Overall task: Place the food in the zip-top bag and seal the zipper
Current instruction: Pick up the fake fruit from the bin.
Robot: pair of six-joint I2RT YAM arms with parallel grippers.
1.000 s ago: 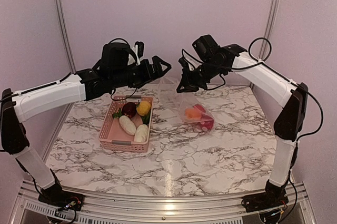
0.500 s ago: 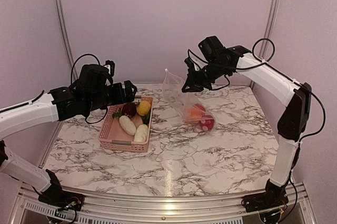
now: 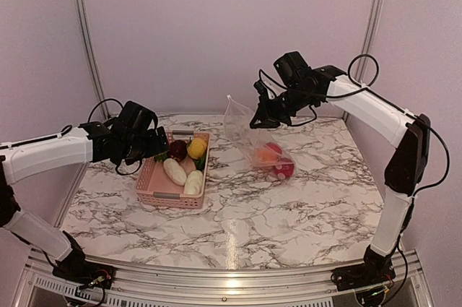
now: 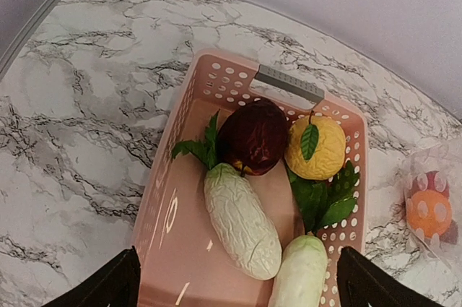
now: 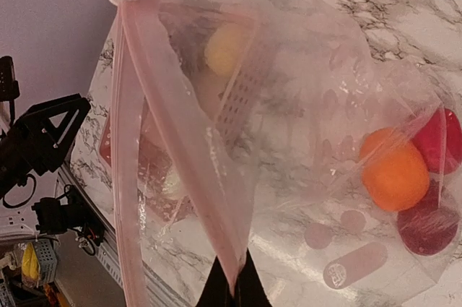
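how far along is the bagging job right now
Done: an orange piece and red pieces lie in the zip-top bag. In hand: the right claw pinches the bag's rim, and the left claw hangs open over the pink basket. Left: the dark red piece, the yellow piece and two white pieces need moving, then the zipper, now open, needs sealing.

Table: white marble pattern, grey veins, glossy.
Back wall: plain pale lilac, 12 o'clock.
Left post: aluminium upright, 11 o'clock.
Right post: aluminium upright, 1 o'clock.
Front rail: aluminium, 6 o'clock.
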